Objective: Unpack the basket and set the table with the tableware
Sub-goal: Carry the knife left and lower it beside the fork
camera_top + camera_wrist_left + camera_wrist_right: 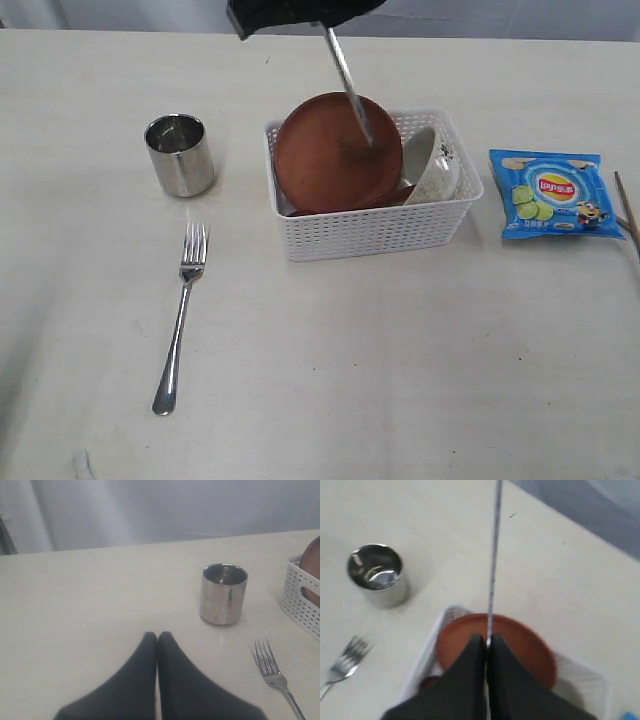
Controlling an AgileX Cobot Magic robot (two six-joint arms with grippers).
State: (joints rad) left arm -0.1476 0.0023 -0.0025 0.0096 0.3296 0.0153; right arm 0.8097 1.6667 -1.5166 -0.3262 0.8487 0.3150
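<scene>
Midway through the unpacking, on the knife step. Pinched tight in the right gripper (486,639): the steel knife (350,92), gripped by one end and hanging slantwise over the white basket (375,235), free end in front of the reddish-brown plate (330,155); touching the plate or clear of it, impossible to say. Propped on edge inside the basket: that plate, with the white bowl (437,165) beside it. Out on the table (400,380) already: steel cup (180,155) and fork (180,320), left of the basket. Pressed together and empty: the left gripper (157,636), well above bare tabletop near the cup. Next, probably: carrying the knife clear of the basket rim and laying it flat on open table, likely leaving room between fork and knife for the plate.
</scene>
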